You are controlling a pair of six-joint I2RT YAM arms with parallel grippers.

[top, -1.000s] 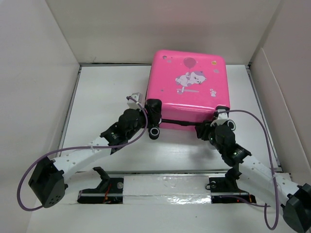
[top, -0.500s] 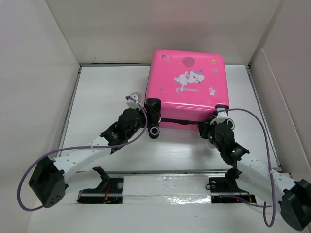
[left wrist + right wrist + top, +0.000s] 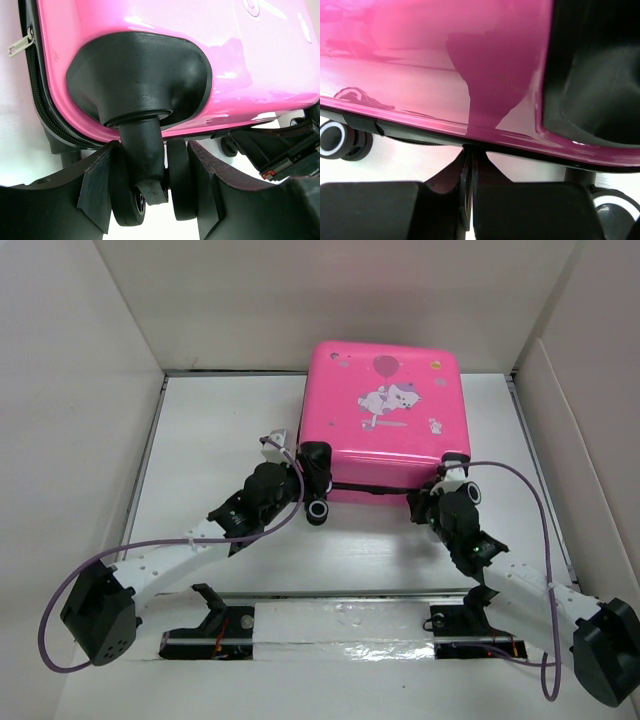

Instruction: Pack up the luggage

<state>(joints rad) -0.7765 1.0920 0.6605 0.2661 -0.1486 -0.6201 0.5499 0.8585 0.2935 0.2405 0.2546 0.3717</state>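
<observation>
From above, the luggage [image 3: 385, 425] has crept a touch leftward and farther from both arms on the surface [image 3: 220, 430]. The right pincer [image 3: 427, 502] has pushed in after it and now meets its near edge. The left pincer [image 3: 314, 485] sits at the near-left corner.

At the left wrist, a wheel [image 3: 131, 210] stands between the fingers [image 3: 95, 195], both pads against it, clamped.

At the right wrist, the fingers [image 3: 520, 210] are pressed together just under the zip [image 3: 410, 139]. Whether a pull tab sits between them I cannot tell. The lid looks down, so I judge zipping remains.
</observation>
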